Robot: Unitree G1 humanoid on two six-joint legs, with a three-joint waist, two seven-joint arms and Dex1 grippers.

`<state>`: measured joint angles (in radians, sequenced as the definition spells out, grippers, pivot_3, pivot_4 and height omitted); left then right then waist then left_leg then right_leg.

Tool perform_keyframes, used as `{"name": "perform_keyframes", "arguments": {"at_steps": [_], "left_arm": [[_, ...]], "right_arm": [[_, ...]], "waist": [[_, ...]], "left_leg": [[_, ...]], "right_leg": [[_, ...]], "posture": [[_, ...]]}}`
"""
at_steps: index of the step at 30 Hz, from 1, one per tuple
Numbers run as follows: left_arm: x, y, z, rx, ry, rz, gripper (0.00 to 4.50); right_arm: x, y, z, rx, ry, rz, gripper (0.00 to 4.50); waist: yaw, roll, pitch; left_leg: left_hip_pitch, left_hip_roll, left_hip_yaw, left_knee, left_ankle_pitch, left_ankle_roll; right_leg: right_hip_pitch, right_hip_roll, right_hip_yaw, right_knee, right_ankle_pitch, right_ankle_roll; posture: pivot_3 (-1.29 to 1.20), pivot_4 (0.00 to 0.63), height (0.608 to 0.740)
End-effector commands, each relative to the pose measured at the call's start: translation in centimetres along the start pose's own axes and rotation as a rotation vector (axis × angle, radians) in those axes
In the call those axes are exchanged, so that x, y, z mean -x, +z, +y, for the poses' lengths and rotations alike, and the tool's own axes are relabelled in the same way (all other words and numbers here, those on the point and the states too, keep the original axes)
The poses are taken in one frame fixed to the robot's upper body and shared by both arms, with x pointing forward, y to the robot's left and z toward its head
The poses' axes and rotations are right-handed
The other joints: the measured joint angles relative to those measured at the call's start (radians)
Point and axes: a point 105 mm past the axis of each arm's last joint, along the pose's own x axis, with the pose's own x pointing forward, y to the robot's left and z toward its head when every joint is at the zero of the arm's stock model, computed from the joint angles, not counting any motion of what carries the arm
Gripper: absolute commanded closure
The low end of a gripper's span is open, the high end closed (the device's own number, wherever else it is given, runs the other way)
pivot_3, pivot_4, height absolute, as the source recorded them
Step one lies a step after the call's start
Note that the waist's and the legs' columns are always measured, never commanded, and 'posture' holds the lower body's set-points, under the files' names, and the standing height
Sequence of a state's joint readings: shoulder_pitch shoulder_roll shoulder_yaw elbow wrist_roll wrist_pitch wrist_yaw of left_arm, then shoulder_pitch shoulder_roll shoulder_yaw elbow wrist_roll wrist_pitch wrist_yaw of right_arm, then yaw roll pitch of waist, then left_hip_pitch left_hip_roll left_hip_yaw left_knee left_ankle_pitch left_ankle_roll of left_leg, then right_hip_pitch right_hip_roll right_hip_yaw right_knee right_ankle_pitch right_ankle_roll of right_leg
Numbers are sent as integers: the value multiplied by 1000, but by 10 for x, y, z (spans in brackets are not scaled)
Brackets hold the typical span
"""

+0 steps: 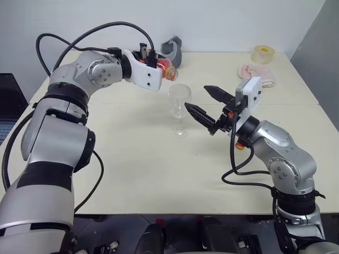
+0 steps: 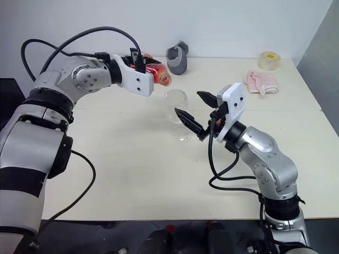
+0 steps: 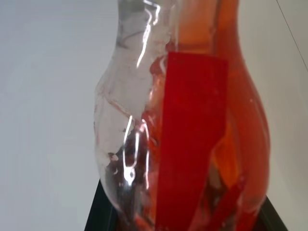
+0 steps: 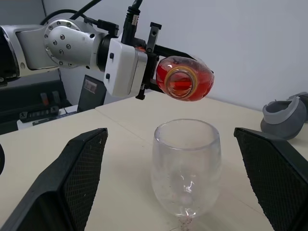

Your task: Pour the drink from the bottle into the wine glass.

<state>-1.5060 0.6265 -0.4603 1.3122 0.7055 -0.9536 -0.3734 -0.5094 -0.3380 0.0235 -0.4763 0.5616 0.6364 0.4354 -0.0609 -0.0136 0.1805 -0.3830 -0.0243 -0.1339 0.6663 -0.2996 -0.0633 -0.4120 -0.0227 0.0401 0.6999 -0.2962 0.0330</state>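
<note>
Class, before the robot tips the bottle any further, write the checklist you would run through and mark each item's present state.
1. Bottle gripped by left gripper: ok.
2. Bottle mouth open, no cap: ok.
3. Mouth above the wine glass bowl: cannot tell; it seems slightly behind the rim.
4. Wine glass upright on the table: ok.
5. Right gripper open, flanking the glass without touching: ok.
6. Drink in the bottle, none in the glass: ok.

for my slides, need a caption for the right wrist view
Left gripper tips the bottle above the empty wine glass.
</note>
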Motion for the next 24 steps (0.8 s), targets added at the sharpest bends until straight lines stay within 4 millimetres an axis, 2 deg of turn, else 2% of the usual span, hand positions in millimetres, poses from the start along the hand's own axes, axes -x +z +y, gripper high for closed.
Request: {"name": "perform_keyframes", "arguments": {"at_steps": [1, 24], "left_arm": [[8, -2, 25, -43, 71, 12, 3367], [9, -4, 37, -129, 86, 40, 3367]], "right_arm": [[1, 9, 1, 28, 4, -41, 0], [1, 8, -4, 36, -14, -41, 0]], "waist": [[0, 0, 0], [0, 0, 0]], "left_leg": [[0, 0, 0, 0, 0, 0], [0, 0, 0, 0, 0, 0]], "right_leg": [[0, 0, 0, 0, 0, 0], [0, 0, 0, 0, 0, 0]], "posture": [[0, 150, 740], [0, 150, 740]]}}
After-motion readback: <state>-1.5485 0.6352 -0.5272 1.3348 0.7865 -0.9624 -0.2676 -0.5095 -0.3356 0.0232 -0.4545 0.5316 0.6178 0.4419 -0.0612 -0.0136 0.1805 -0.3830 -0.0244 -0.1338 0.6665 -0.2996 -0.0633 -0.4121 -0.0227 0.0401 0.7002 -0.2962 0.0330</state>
